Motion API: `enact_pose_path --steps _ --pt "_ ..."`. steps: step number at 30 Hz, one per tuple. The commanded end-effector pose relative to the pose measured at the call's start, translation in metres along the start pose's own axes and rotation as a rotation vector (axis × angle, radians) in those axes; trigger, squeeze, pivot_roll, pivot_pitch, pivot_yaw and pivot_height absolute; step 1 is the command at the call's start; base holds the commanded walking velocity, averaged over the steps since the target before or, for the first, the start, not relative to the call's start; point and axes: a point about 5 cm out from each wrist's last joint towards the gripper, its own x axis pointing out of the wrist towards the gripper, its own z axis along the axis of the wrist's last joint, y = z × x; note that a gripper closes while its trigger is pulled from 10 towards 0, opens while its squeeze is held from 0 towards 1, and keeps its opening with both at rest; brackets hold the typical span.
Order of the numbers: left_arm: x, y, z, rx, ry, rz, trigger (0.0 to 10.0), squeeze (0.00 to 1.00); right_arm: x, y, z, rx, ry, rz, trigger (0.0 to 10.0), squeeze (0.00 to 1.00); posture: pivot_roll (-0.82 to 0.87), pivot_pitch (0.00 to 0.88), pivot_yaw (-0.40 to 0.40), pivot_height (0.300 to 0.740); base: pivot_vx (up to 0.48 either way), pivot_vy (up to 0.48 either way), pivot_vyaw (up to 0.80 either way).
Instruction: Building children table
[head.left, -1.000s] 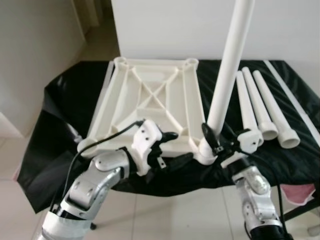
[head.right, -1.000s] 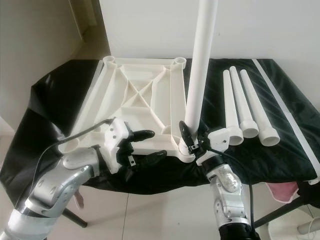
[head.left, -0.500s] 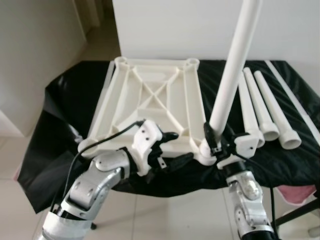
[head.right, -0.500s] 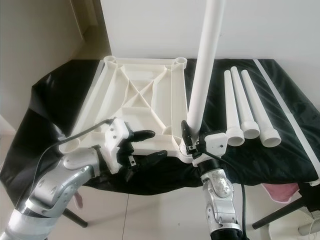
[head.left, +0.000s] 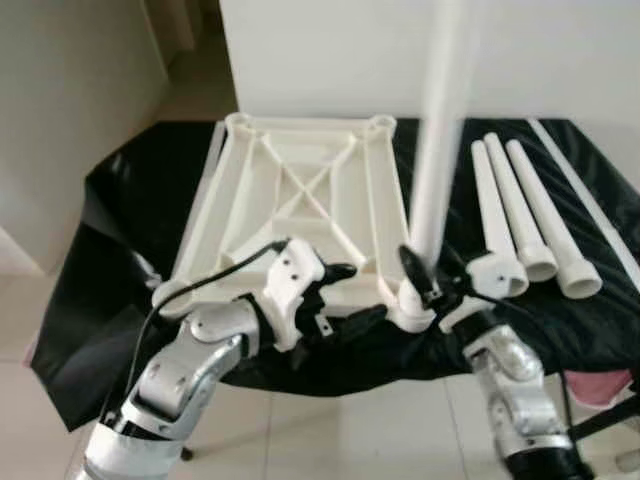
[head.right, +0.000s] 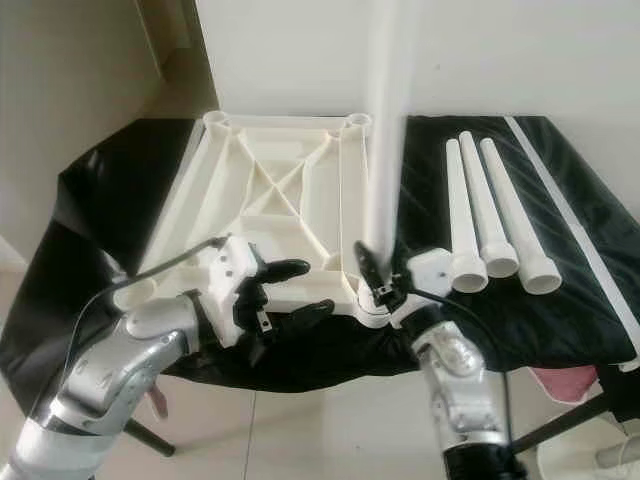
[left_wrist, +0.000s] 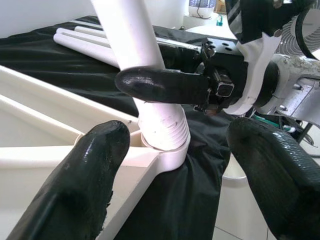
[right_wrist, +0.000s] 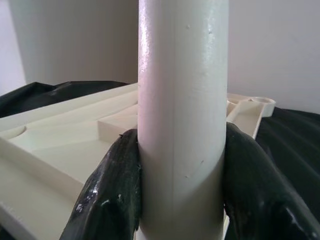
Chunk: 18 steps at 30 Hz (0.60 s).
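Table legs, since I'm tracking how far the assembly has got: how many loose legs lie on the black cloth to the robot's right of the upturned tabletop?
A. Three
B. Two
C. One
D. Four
A: three loose legs lie side by side on the black cloth beside the upturned tabletop, while a fourth leg stands in the near corner socket, gripped by the right gripper.
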Motion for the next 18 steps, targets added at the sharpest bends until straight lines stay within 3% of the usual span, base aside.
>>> enact_pose_path --steps 1,5,11,15,18 --pt "-0.001 -0.001 0.001 0.001 0.002 -0.006 10.0 0.0 -0.009 0.01 -0.018 0.026 0.098 0.068 10.0 0.0 -0.04 0.042 0.034 0.74 0.0 0.0 0.0" --pt "-0.003 -0.001 0.001 0.0 0.002 0.003 10.0 0.0 -0.012 0.009 -0.015 -0.043 0.061 0.076 10.0 0.0 -0.03 0.048 0.03 0.74 0.0 0.0 0.0" --pt "-0.004 0.0 0.001 0.0 0.003 0.013 10.0 0.0 -0.022 0.011 -0.018 -0.052 0.047 0.028 10.0 0.0 -0.03 0.053 0.028 0.74 0.0 0.0 0.0" --pt "-0.004 0.001 0.001 -0.002 0.003 0.018 10.0 0.0 -0.033 0.009 -0.018 -0.147 -0.012 -0.129 10.0 0.0 -0.03 0.058 0.034 0.74 0.0 0.0 0.0" --pt "-0.004 0.001 0.001 -0.002 0.002 0.017 10.0 0.0 -0.036 0.011 -0.021 -0.089 -0.021 -0.196 10.0 0.0 -0.04 0.058 0.039 0.74 0.0 0.0 0.0"
